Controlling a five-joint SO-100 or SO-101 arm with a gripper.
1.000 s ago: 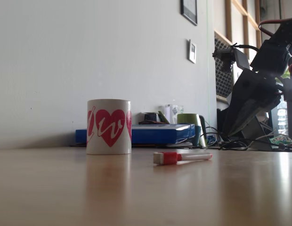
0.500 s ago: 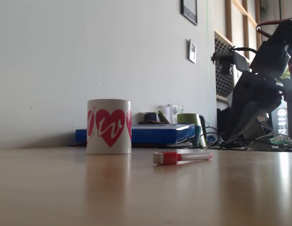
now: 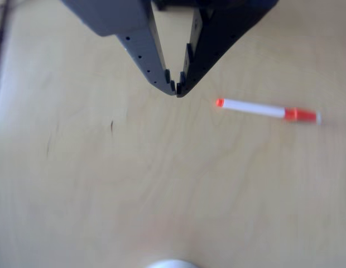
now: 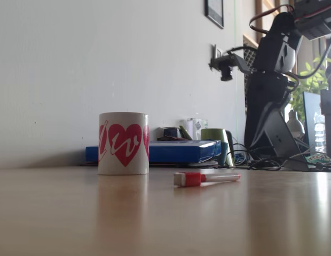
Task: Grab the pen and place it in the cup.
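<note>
In the other view the gripper (image 3: 177, 89) hangs over the bare table (image 3: 106, 184), fingertips nearly touching, holding nothing; the pen (image 3: 267, 110) lies flat just right. In the fixed view the pen (image 4: 207, 177) lies right of the cup (image 4: 123, 143) (red heart, white looping script, unreadable).

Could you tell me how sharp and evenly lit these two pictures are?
Other view: soft motion blur over the white marker with orange-red cap and the closed gripper. Fixed view: the white heart-printed cup is sharp; the arm at right is a dark backlit silhouette.
</note>
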